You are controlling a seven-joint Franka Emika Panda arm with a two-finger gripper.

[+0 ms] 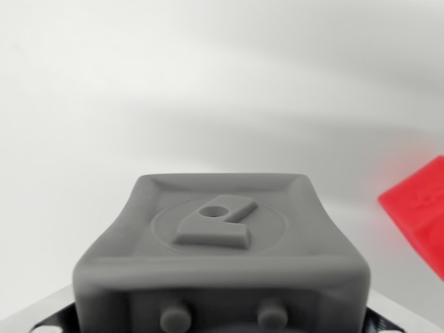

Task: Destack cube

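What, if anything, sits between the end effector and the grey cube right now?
Nothing visible. The grey cube fills the lower centre of the wrist view, close to the camera. The end effector's fingers are only partly in frame. A red cube lies apart at the view's right edge.

Cube [220,260] centre-front — another block [420,211], seemingly, at right.

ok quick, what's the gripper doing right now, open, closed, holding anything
Gripper: closed, holding the gray cube. Its fingertips are not clearly visible in the wrist view; the gray cube fills the lower frame, close to the camera, and a red cube lies at the wrist view's right.
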